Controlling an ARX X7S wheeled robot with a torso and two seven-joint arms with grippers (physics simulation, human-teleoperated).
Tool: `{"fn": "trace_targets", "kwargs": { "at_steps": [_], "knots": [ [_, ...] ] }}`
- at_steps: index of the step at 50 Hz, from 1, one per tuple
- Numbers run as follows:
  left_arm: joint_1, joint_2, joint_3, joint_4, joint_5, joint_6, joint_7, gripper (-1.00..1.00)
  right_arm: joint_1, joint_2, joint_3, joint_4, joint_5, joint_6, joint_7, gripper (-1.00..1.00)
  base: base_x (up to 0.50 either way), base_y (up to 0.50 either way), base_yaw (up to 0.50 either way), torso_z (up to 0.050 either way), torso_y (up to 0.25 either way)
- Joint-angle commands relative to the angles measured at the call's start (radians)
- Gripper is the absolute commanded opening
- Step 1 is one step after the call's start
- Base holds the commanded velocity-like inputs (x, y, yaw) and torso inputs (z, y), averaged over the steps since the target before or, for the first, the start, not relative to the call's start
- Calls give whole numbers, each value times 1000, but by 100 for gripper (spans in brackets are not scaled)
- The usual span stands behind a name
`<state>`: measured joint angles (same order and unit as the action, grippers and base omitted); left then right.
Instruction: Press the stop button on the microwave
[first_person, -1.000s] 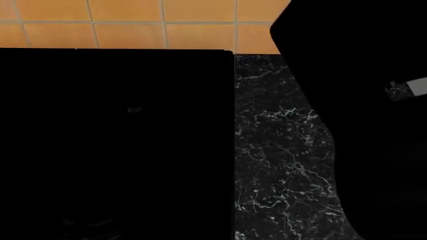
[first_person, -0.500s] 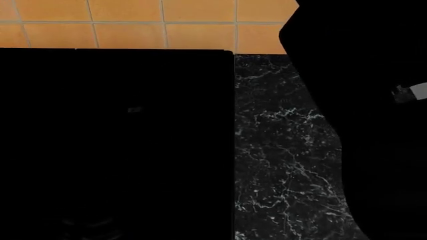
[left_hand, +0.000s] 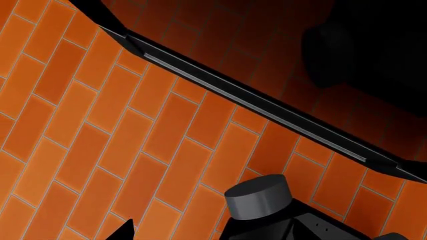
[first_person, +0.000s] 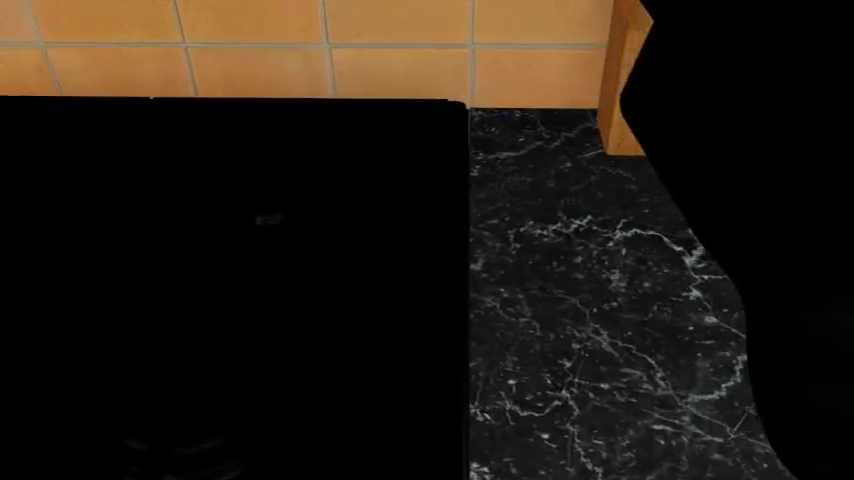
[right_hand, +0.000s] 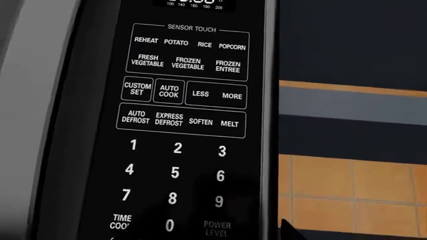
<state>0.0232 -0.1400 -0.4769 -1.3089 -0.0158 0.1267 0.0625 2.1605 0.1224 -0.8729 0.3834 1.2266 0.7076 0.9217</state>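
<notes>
In the right wrist view the microwave's black control panel fills much of the frame, with the sensor touch keys, the number keys and POWER LEVEL. No stop button shows; the panel runs on past the frame's edge. My right gripper is open close in front of the panel, with one dark fingertip showing beside the panel's edge. In the head view the stove top is a black block at the left and my right arm a black shape at the right. My left gripper is open over the orange brick floor, empty.
Black marble counter lies between the stove top and my right arm. Orange wall tiles run behind, with a wooden edge at the back right. The left wrist view shows a dark bar and a grey cylinder.
In the head view my right arm has moved to the right, uncovering the wooden edge and more counter. The small grey-white part on it no longer shows.
</notes>
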Motion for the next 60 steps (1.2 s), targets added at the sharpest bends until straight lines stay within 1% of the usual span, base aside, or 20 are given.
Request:
{"fn": "trace_targets", "kwargs": {
  "at_steps": [1, 12, 21, 22, 46, 52, 60],
  "knots": [
    [0, 0, 0, 0, 0, 0, 0, 100, -16, 21, 19, -81, 57, 49, 66, 100, 0, 0, 0, 0, 0],
    [0, 0, 0, 0, 0, 0, 0, 100, -46, 33, 35, -172, 111, 79, 136, 100, 0, 0, 0, 0, 0],
    [0, 0, 0, 0, 0, 0, 0, 100, -62, 31, 37, -206, 134, 88, 162, 100, 0, 0, 0, 0, 0],
    [0, 0, 0, 0, 0, 0, 0, 100, -63, 31, 36, -207, 134, 88, 163, -100, 0, 0, 0, 0, 0],
    [0, 0, 0, 0, 0, 0, 0, 100, -83, 45, 43, -293, 183, 110, 219, -100, 0, 0, 0, 0, 0],
    [0, 0, 0, 0, 0, 0, 0, 100, -72, 49, 40, -255, 163, 99, 196, -100, 0, 0, 0, 0, 0],
    [0, 0, 0, 0, 0, 0, 0, 100, -83, 39, 7, -132, 86, 49, 106, -100, 0, 0, 0, 0, 0]
  ]
}}
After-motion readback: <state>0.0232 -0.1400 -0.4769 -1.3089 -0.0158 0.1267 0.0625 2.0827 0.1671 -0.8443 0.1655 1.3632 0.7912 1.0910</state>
